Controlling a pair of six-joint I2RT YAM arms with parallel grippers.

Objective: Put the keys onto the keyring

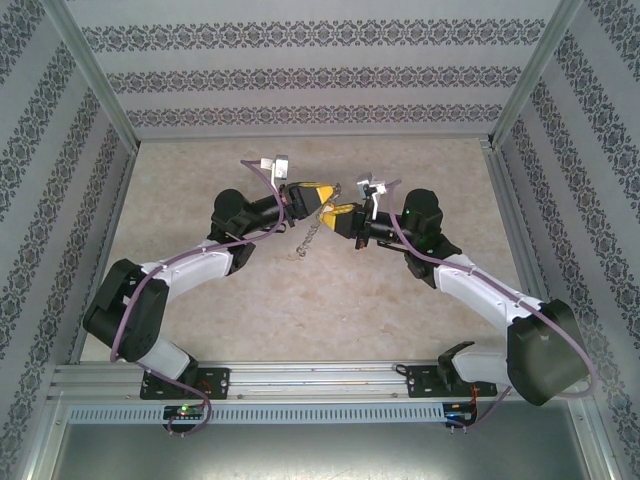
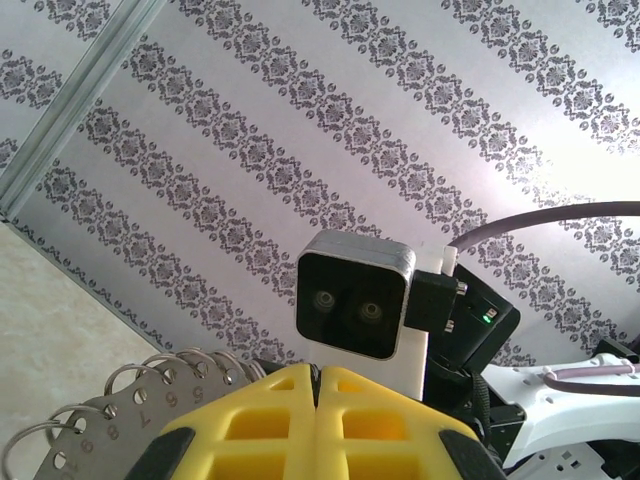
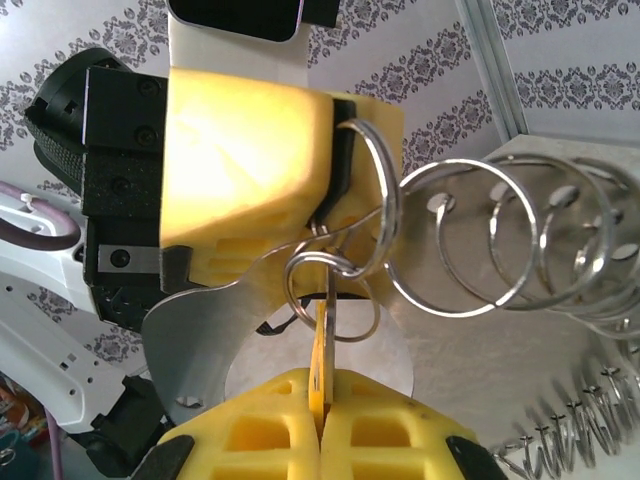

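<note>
From above, the left gripper (image 1: 318, 192) and right gripper (image 1: 341, 212) meet tip to tip, with the keyring (image 1: 308, 238) dangling below them. At the left wrist, the fingers seem clenched on the keyring (image 2: 120, 405). At the right wrist, the right gripper pinches the key (image 3: 326, 335) edge-on, its tip at a small loop. The right should feed slowly while the left holds firm.

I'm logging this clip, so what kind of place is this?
Probably a lab robot test cell: patterned wall panels in an aluminium frame enclose a beige tabletop, with a left arm and right arm bolted to a rail.
</note>
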